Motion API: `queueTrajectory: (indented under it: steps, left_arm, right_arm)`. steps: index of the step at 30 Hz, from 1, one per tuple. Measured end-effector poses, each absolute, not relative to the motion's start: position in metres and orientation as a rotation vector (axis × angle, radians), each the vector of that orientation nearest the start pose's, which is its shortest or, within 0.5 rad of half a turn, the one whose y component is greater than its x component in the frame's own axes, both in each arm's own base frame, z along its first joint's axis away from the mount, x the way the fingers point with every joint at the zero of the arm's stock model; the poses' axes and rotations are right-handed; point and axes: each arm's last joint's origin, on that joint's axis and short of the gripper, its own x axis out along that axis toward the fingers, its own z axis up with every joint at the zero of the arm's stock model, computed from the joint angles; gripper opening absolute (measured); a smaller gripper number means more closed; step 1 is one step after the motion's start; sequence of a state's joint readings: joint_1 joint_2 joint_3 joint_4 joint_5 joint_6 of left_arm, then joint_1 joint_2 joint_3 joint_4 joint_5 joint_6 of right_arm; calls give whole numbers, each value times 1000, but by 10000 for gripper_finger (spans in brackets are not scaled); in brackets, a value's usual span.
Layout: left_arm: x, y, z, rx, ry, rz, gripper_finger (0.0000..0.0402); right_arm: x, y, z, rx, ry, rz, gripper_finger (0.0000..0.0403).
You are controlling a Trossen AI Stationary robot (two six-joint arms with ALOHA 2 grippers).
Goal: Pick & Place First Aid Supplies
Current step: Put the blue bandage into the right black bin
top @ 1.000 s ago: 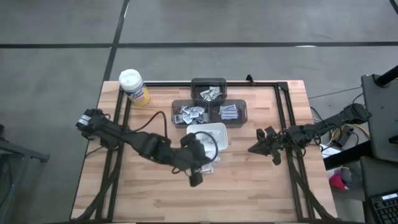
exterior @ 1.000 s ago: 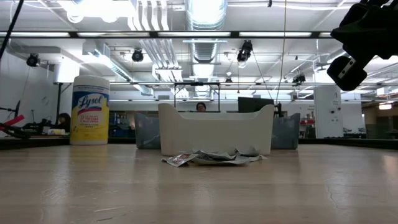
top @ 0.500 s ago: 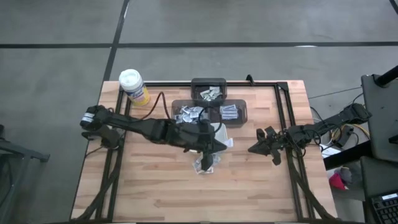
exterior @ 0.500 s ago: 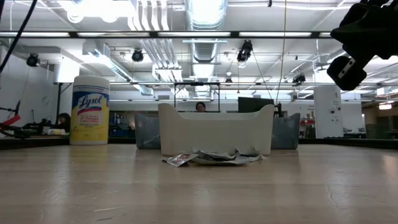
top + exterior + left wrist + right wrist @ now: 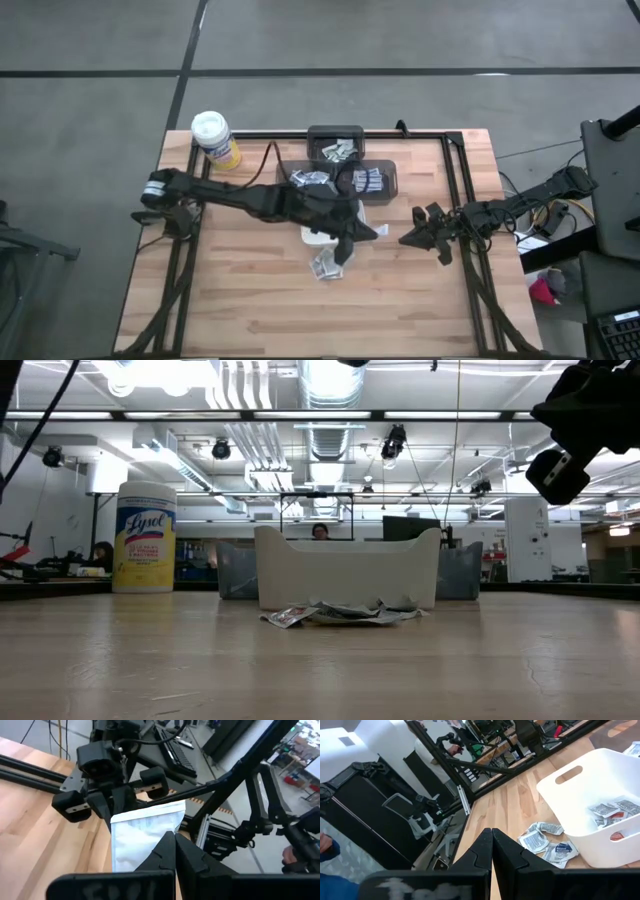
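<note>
Left gripper (image 5: 352, 238), at the end of an arm stretched across the table from the left edge, above the near right corner of the white dish (image 5: 318, 236). Fingertips (image 5: 172, 851) pinched tight on the lower edge of one white packet (image 5: 145, 836), upright in the left wrist view, with faint print on its face. Beyond that packet, on the far side from the dish, the right gripper (image 5: 407, 240) and its dark arm.

Right gripper well clear of the dish toward the table's right edge, fingers (image 5: 490, 847) pressed together on nothing, pointing back at the dish.

Inside the dish (image 5: 600, 790), several more packets (image 5: 612, 811) against its floor. Just outside the dish, on the bare wood at its near side, a loose heap of packets (image 5: 327, 266), also visible as a low crumpled pile (image 5: 340, 613) in front of the dish wall (image 5: 345, 570).

Behind the dish, dark bins (image 5: 336, 145) with sorted supplies. Far to the dish's back left, at the table corner, a yellow Lysol canister (image 5: 214, 138) with a white lid.
</note>
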State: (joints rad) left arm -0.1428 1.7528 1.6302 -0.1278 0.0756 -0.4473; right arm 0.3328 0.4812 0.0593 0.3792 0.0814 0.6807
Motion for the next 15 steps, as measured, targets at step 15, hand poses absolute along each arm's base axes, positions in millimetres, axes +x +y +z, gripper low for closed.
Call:
queueTrajectory:
  steps: [15]
  left_arm:
    - [413,-32,347,-641,314,-218,0]
  right_arm:
    - [124,37,192,584,-74,178,8]
